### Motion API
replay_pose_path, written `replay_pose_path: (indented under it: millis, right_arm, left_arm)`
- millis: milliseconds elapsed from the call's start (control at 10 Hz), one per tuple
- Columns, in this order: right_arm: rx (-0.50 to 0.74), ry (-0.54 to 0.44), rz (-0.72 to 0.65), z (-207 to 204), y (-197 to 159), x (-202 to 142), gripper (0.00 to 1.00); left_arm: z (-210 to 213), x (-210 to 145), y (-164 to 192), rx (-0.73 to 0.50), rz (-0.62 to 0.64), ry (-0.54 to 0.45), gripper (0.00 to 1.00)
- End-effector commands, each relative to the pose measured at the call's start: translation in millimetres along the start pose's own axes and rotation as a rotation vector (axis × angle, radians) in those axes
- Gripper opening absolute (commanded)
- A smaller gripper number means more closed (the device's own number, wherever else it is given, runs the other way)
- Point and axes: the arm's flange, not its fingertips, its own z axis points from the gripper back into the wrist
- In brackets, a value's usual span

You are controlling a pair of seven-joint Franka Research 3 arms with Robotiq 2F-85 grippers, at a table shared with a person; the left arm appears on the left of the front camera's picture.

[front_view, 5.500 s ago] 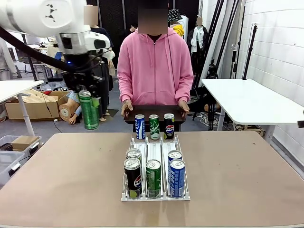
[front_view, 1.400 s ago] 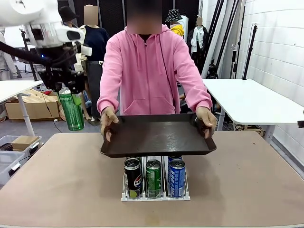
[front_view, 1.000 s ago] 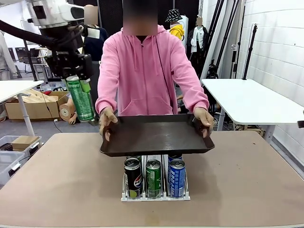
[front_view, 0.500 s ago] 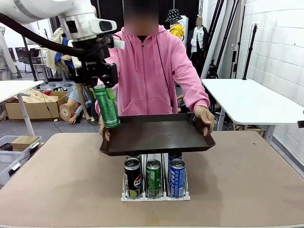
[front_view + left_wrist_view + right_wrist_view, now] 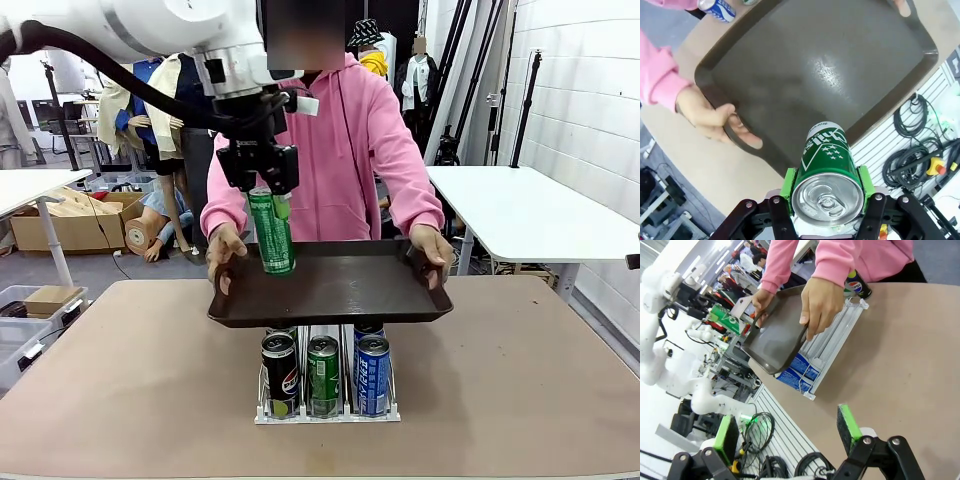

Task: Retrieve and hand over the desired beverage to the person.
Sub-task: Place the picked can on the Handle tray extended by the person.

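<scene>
Out toward the table's point(image 5: 120, 380) far edge, left claw point(image 5: 268, 197) pinches the near-upright green can point(image 5: 272, 235) over the person's point(image 5: 325, 150) held-out tray point(image 5: 350, 285).

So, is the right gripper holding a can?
No, the right gripper is open, with nothing between its green pads.

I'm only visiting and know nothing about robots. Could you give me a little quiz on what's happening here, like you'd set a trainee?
1. True or false: the left gripper is shut on the green can.
2. The dark tray is held: A) by one hand; B) by both of the person's hands; C) by nobody.
3. How many cans stand in the front row of the rack?
Key: 1 true; 2 B; 3 three.
</scene>
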Motion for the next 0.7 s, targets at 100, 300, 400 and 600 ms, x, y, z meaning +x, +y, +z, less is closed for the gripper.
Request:
replay_pose_path:
  millis: [100,300,400,600]
  right_arm:
    - [0.011,-0.007,0.009,0.1,-0.4,0.2,1.0]
    - [0.011,-0.007,0.009,0.1,-0.4,0.2,1.0]
    - [0.011,-0.007,0.009,0.1,-0.4,0.2,1.0]
    - [0.011,-0.007,0.009,0.1,-0.4,0.2,1.0]
  left_arm:
    - [-6.2,28.3,5.9,0.067,-0.045,-0.026,0.0]
    - [-19.2,32.9,7.3,0.125,-0.052,-0.028,0.0]
    - [-26.0,32.4,8.8,0.107,-0.07,-0.026,0.0]
    - [-43.4,30.5,14.4,0.081,-0.094,0.014,0.0]
